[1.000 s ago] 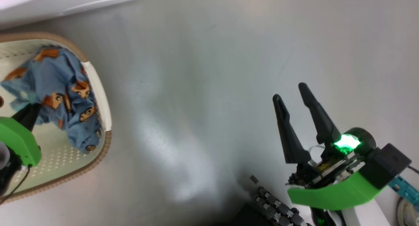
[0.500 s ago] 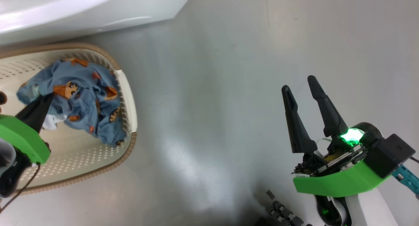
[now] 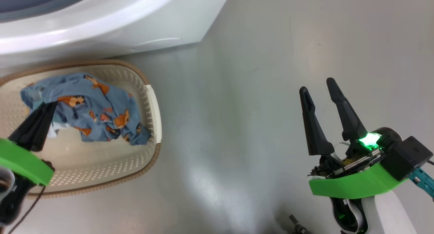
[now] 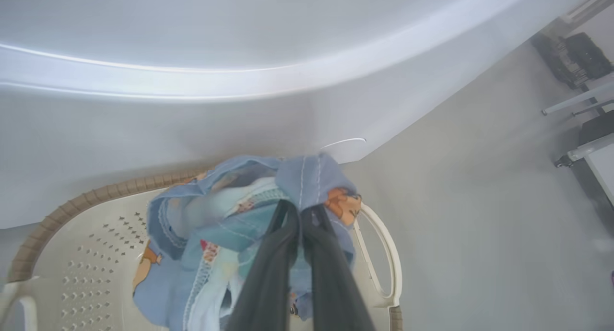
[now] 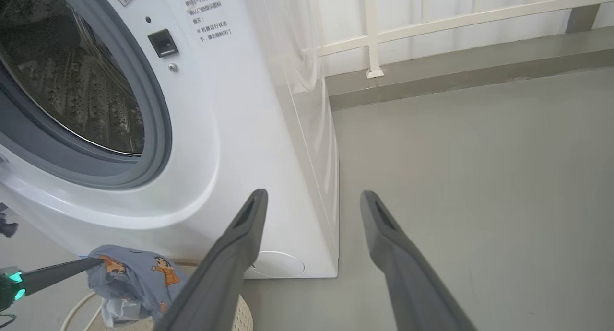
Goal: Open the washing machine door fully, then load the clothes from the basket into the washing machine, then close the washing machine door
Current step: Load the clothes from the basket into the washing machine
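Blue clothes pinched tight in the left gripper fingers, hanging just over the basket | right gripper fingers spread, empty | tip: lift higher so no cloth drags the rim, then swing to the washing machine hole

Open floor flanks the basket; washing machine blocks behind.

Grey floor, perhaps white railing
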